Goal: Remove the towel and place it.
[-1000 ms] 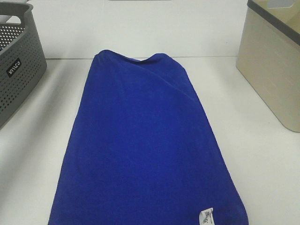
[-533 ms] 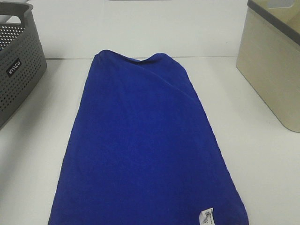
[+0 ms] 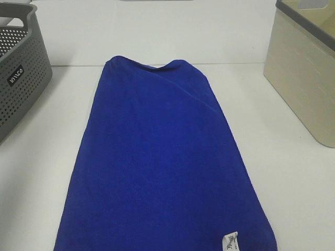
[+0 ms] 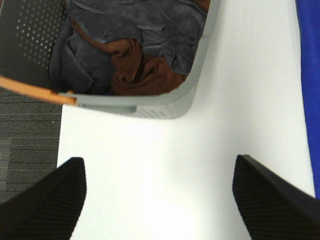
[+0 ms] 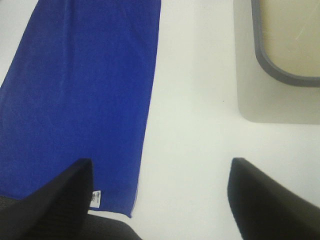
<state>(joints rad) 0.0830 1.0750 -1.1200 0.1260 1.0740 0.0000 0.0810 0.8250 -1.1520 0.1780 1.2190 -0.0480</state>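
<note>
A white worktop [image 3: 42,172] carries two baskets set well apart, one at each side. On the left stands a grey perforated basket [image 3: 21,78] with a small label on its wall; the left wrist view shows dark grey cloths [image 4: 135,25] and a brown cloth [image 4: 145,75] crumpled inside it. On the right stands a beige basket [image 3: 303,78] with a grey rim, its inside bare in the right wrist view.
</note>
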